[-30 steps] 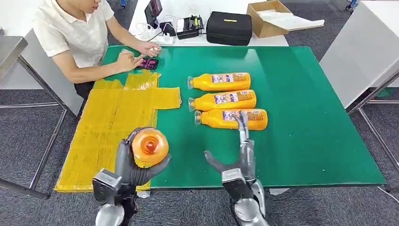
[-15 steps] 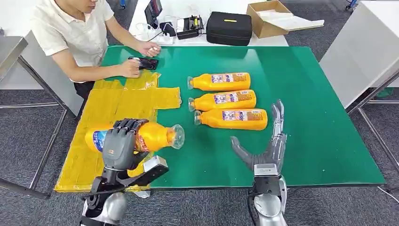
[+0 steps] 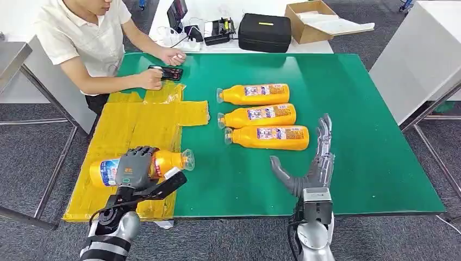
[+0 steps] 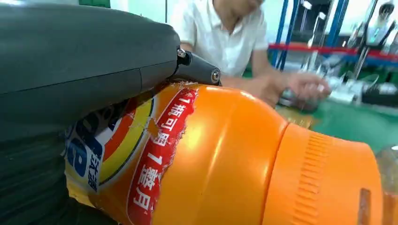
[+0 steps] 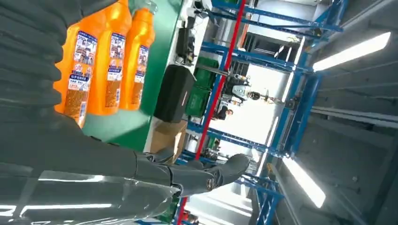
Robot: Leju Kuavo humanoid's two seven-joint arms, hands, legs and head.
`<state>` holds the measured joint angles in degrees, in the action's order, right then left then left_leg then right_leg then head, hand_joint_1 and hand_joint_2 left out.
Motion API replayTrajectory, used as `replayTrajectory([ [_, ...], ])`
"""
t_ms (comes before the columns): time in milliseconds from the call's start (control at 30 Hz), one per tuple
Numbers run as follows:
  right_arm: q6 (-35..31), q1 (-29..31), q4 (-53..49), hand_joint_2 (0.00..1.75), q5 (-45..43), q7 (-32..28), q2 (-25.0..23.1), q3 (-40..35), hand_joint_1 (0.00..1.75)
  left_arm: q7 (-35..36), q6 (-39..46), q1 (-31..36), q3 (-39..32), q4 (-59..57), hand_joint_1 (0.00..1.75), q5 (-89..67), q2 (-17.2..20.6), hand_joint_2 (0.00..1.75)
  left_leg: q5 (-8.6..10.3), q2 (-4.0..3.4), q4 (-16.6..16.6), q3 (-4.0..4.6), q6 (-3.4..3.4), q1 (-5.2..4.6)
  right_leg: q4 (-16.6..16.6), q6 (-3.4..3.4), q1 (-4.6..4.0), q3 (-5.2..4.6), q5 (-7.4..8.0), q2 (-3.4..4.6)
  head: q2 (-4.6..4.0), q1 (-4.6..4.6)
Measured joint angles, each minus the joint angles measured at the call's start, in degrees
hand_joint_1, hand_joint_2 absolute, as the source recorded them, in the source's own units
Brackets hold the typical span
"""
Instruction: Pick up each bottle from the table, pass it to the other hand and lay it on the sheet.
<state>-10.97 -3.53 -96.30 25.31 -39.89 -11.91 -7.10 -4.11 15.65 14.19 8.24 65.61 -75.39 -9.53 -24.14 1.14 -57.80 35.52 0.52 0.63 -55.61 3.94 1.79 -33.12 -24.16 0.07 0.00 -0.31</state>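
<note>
My left hand (image 3: 134, 168) grips an orange bottle (image 3: 168, 161) lying sideways just above the near part of the yellow sheet (image 3: 130, 130), cap end toward the green table. Up close, the left wrist view shows that bottle (image 4: 225, 159) under my fingers (image 4: 84, 51). Three more orange bottles (image 3: 255, 93) (image 3: 259, 115) (image 3: 269, 137) lie in a row on the green table (image 3: 353, 109). My right hand (image 3: 314, 166) stands open with fingers straight, near the front edge, just right of the nearest bottle and holding nothing. In the right wrist view the three bottles (image 5: 105, 56) lie beyond my open right hand (image 5: 94, 159).
A person (image 3: 87, 38) sits at the far left corner with both hands by a phone (image 3: 167, 73) at the sheet's far end. Behind the table stand a black case (image 3: 265, 31), a cardboard box (image 3: 312, 20) and some electronics (image 3: 217, 30).
My left hand has turned the bottle from end-on to sideways and carried it left and down over the sheet. My right hand has drawn back to the right, away from the bottles.
</note>
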Motion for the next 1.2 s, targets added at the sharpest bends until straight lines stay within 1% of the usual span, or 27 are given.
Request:
replayTrajectory([
  [500, -0.04, 1.03, 1.79, 1.75, -1.18, -0.02, 0.24, -0.33, 0.00, -0.50, -2.05, 5.43, -1.46, -11.82, 1.75, -0.48, 0.17, 1.75, 0.00, 0.02, 0.00, 0.01, 0.00, 0.00, -0.01, 0.00, 0.00, 0.02, 0.00, -0.01, 0.00, 0.00],
  [533, -0.04, 1.09, 1.92, 1.75, -1.33, 0.00, 0.24, -0.42, 0.00, -0.53, -2.14, 5.72, -1.57, -12.24, 1.55, -0.35, 0.17, 1.75, 0.00, 0.02, 0.00, 0.00, 0.00, 0.00, -0.01, 0.00, 0.00, 0.02, 0.00, -0.01, 0.00, 0.00],
  [567, -0.02, 1.22, 2.08, 1.75, -1.62, 0.00, 0.24, -0.44, 0.00, -0.59, -2.34, 6.11, -1.62, -12.76, 1.52, -0.17, 0.17, 1.75, 0.00, 0.02, 0.00, 0.00, 0.00, 0.00, -0.01, 0.00, 0.00, 0.03, 0.00, -0.01, 0.00, 0.00],
  [600, -0.02, 1.36, 2.25, 1.75, -1.83, 0.00, 0.26, -0.44, 0.00, -0.70, -2.90, 6.50, -1.68, -13.37, 1.41, 0.05, 0.19, 1.75, 0.00, 0.03, 0.00, -0.01, 0.00, 0.00, 0.00, 0.00, 0.00, 0.04, 0.00, -0.02, 0.00, 0.00],
  [633, -0.02, 1.50, 2.38, 1.75, -1.94, 0.00, 0.28, -0.46, 0.00, -0.81, -3.50, 6.83, -1.79, -13.94, 0.91, 0.35, 0.20, 1.75, 0.00, 0.03, 0.00, -0.03, 0.00, 0.00, -0.01, 0.00, 0.00, 0.07, 0.00, -0.02, 0.00, 0.00],
  [667, -0.02, 1.67, 2.60, 1.75, -2.18, 0.00, 0.31, -0.48, 0.00, -0.90, -4.11, 7.25, -1.92, -14.61, 0.84, 0.61, 0.20, 1.75, 0.00, 0.03, 0.00, -0.07, 0.00, 0.00, -0.01, 0.00, 0.00, 0.11, 0.00, -0.02, 0.00, 0.00],
  [700, -0.02, 1.86, 2.80, 1.75, -2.25, 0.00, 0.33, -0.50, 0.00, -1.01, -4.55, 7.78, -2.01, -15.30, 0.56, 0.64, 0.26, 1.75, 0.00, 0.04, 0.01, -0.13, 0.00, 0.00, -0.01, 0.00, 0.00, 0.17, 0.00, -0.02, 0.00, 0.00],
  [733, -0.02, 2.03, 3.04, 1.75, -2.40, 0.00, 0.37, -0.50, 0.00, -1.12, -4.89, 8.26, -2.03, -16.21, 0.37, 0.66, 0.30, 1.75, 0.00, 0.05, 0.01, -0.20, 0.00, 0.00, -0.01, 0.00, 0.00, 0.25, 0.00, -0.04, 0.00, 0.00],
  [833, -0.04, 2.64, 3.85, 1.75, -2.95, 0.00, 0.59, -0.57, 0.00, -1.18, -5.88, 9.78, -2.45, -18.86, 0.17, 0.96, 0.44, 1.75, 0.01, 0.07, 0.02, -0.35, 0.00, 0.00, 0.00, -0.01, 0.00, 0.40, -0.01, -0.05, 0.00, 0.00],
  [900, -0.04, 2.81, 4.24, 1.75, -3.17, 0.00, 0.72, -0.74, 0.00, -1.20, -6.29, 10.58, -2.80, -20.41, 0.09, 1.09, 0.59, 1.75, 0.01, 0.07, 0.02, -0.44, -0.01, 0.00, 0.00, -0.01, 0.00, 0.50, -0.01, -0.04, 0.00, 0.00],
  [933, -0.04, 2.93, 4.50, 1.75, -3.21, 0.00, 0.79, -0.81, 0.00, -1.20, -6.47, 10.98, -2.91, -21.19, 0.10, 1.18, 0.59, 1.75, 0.01, 0.07, 0.03, -0.49, -0.01, 0.00, 0.00, -0.01, 0.00, 0.55, -0.01, -0.04, 0.00, 0.02],
  [1133, -0.17, 3.85, 6.08, 1.75, -4.48, -0.02, 1.22, -1.01, 0.00, -1.40, -8.04, 13.39, -3.61, -26.12, 0.03, 1.68, 0.68, 1.75, 0.01, 0.22, 0.04, -0.90, 0.01, -0.01, 0.01, -0.03, 0.00, 1.02, -0.04, -0.16, 0.00, 0.00],
  [1200, -0.17, 4.35, 6.71, 1.75, -5.07, 0.00, 1.42, -1.05, 0.00, -1.71, -8.90, 14.39, -4.04, -27.97, 0.05, 1.84, 0.72, 1.75, 0.01, 0.24, 0.04, -0.98, 0.00, -0.01, 0.02, -0.04, 0.00, 1.10, -0.05, -0.17, 0.00, 0.00],
])
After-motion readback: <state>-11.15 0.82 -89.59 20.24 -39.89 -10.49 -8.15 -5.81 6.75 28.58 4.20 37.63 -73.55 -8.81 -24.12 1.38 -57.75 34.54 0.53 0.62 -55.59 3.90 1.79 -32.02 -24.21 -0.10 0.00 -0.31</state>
